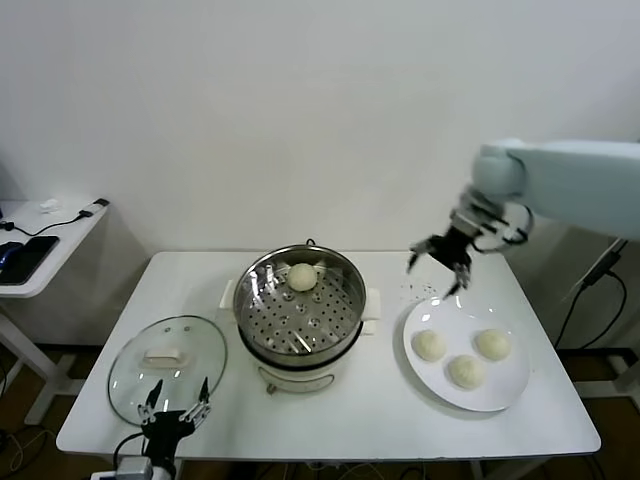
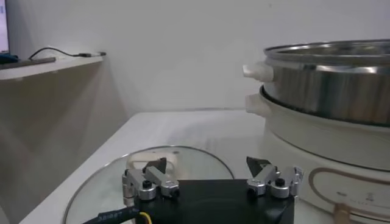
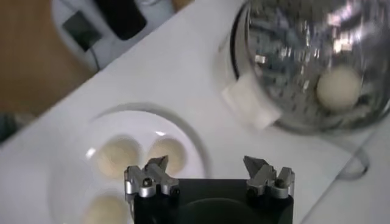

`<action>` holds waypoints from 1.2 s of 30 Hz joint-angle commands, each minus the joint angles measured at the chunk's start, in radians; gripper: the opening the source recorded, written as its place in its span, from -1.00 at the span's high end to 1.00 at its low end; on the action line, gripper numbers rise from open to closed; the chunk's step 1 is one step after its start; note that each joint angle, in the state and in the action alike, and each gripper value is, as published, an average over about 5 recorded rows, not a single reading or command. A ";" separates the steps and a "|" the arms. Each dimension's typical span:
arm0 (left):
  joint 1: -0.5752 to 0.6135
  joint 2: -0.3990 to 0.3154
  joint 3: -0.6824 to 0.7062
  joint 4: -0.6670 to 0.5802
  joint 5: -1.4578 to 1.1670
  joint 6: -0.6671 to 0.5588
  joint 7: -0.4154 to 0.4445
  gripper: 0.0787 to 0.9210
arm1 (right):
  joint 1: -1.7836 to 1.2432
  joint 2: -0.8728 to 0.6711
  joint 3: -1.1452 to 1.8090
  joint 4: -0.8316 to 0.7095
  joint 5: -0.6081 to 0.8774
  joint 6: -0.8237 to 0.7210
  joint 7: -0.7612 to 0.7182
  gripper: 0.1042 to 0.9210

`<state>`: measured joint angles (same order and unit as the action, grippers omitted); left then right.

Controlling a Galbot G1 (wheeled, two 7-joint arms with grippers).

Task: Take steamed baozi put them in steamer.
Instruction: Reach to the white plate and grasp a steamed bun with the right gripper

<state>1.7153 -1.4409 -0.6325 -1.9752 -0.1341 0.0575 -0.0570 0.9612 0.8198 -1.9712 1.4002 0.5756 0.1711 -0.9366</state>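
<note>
L gripper [image 1: 176, 413] sits parked w/ jaws spread and empty by the round glass lid w/ white knob [image 1: 167, 357]; the round shiny stainless-steel steamer basket w/ perforated bottom [image 1: 300, 305] holds one pale cream dome-shaped bun [image 1: 302, 277] at its far side. Three more buns [image 1: 466, 370] wait on the flat white plate [image 1: 508, 390] at right. R gripper [image 1: 438, 262] hangs above the plate's far edge, jaws wide apart, holding and touching nothing. Risk, IMO: a descent off-centre could nudge a bun into its neighbour or squash the soft dough, since they sit close together.
</note>
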 commanded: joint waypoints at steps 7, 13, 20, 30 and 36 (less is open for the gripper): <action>0.011 0.002 -0.005 -0.002 0.003 0.000 0.000 -0.77 | -0.331 -0.117 0.158 0.071 0.052 -0.536 0.173 -0.76; 0.013 0.004 -0.008 0.005 0.008 -0.004 0.000 -0.77 | -0.483 -0.049 0.290 -0.044 0.013 -0.545 0.192 -0.76; 0.008 0.005 -0.010 0.013 0.009 -0.004 0.000 -0.77 | -0.554 0.006 0.363 -0.133 -0.014 -0.549 0.213 -0.76; 0.001 0.006 -0.010 0.024 0.009 -0.005 0.000 -0.77 | -0.569 0.041 0.371 -0.181 -0.029 -0.540 0.194 -0.76; -0.001 0.005 -0.009 0.025 0.009 -0.006 -0.001 -0.77 | -0.572 0.052 0.376 -0.188 -0.027 -0.538 0.185 -0.69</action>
<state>1.7140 -1.4357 -0.6419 -1.9502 -0.1255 0.0522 -0.0573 0.4297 0.8552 -1.6282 1.2440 0.5555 -0.3515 -0.7505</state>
